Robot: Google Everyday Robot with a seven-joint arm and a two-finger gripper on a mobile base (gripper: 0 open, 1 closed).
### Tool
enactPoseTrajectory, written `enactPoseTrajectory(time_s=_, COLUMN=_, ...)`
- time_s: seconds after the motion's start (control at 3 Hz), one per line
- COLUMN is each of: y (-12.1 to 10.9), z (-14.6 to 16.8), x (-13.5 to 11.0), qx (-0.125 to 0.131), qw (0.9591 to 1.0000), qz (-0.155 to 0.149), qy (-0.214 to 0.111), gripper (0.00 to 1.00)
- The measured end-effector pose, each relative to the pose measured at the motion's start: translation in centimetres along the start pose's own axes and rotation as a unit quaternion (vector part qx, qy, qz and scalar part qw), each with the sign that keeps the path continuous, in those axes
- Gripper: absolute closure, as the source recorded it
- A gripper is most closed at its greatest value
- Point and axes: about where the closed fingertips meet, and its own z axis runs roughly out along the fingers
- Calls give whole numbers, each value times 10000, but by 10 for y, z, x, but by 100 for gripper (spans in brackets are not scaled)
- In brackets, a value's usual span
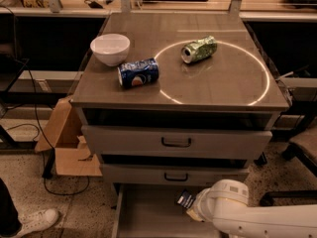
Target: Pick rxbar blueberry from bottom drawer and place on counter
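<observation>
Arm: your arm reaches in from the near right, with the gripper (192, 208) over the bottom drawer (148, 217).
Gripper: pinching the rxbar blueberry (185, 199).
Bar: raised and tilted, free end pointing far-left.

The counter (223, 90) is grey-brown, marked with a thin white circle. On it I see a white bowl (110, 48), a blue-and-white Pepsi can (138, 73) and a green can (199, 49). Low down, the cream-white gripper (191, 208) sits over the plain grey bottom drawer (148, 212), against the navy rxbar blueberry (185, 199) with its white lettering
</observation>
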Motion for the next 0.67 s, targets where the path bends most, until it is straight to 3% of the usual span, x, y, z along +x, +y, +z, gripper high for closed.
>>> enactPoseTrajectory(time_s=0.33, y=-16, z=-38, x=-5, qx=101, qw=9998, qz=-3, qy=-175, gripper=100)
enactPoseTrajectory(time_s=0.67, y=-28, z=-78, x=-22, qx=189, qw=9983, qz=32, qy=-556, gripper=100)
